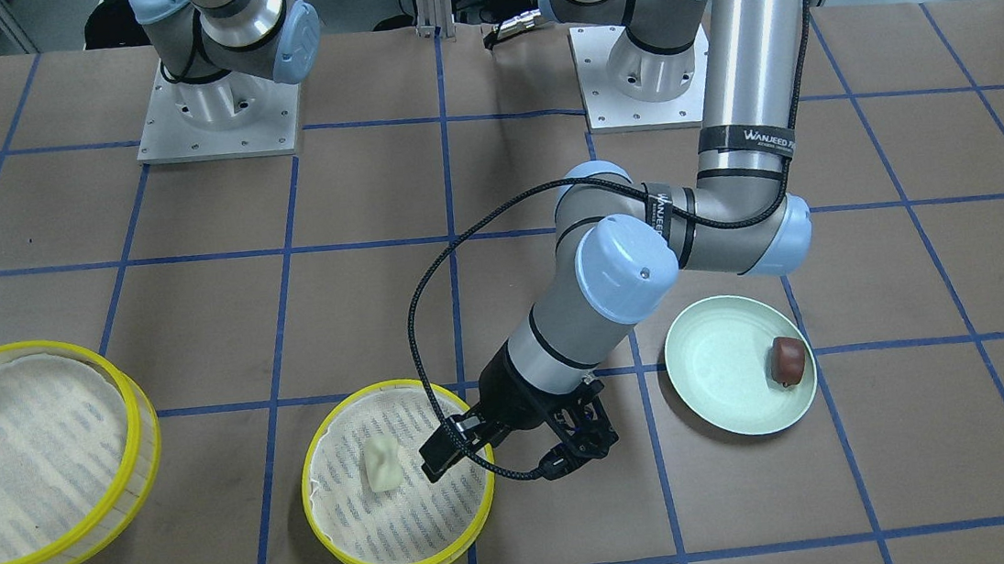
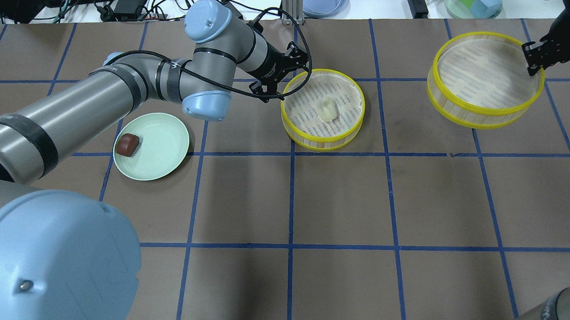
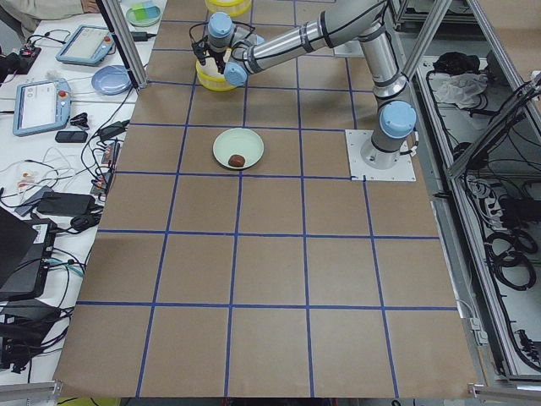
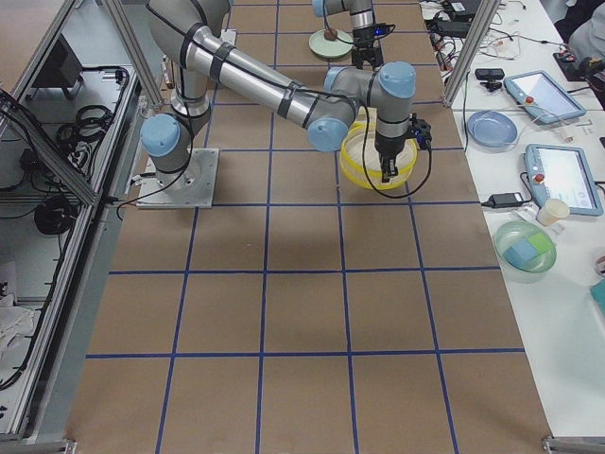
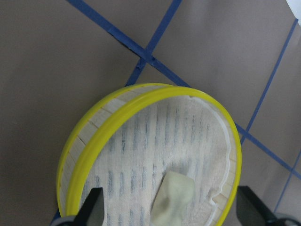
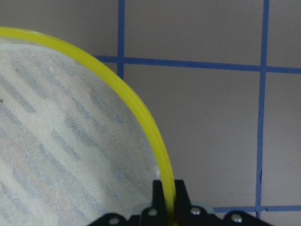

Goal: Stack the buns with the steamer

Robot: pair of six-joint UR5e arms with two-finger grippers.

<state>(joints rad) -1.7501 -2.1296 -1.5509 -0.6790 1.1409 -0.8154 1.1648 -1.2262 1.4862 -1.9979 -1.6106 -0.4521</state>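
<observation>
The cream-white bun (image 2: 327,109) lies in a yellow-rimmed steamer (image 2: 315,135) at mid-table; it also shows in the front view (image 1: 381,464). My left gripper (image 2: 280,74) is open and empty, raised over that steamer's rim on the plate side, its fingers (image 5: 93,207) spread wide either side of the bun (image 5: 174,195). The reddish-brown bun (image 2: 127,145) sits on a pale green plate (image 2: 163,147). My right gripper (image 2: 535,58) is shut on the rim (image 6: 141,110) of a second, empty steamer (image 2: 486,72), which is tilted and appears lifted.
The left forearm (image 2: 75,107) reaches over the table just behind the plate. Both arm bases (image 1: 219,116) stand at the robot's edge. Tablets, bowls and cables (image 3: 51,101) lie on the white bench past the far table edge.
</observation>
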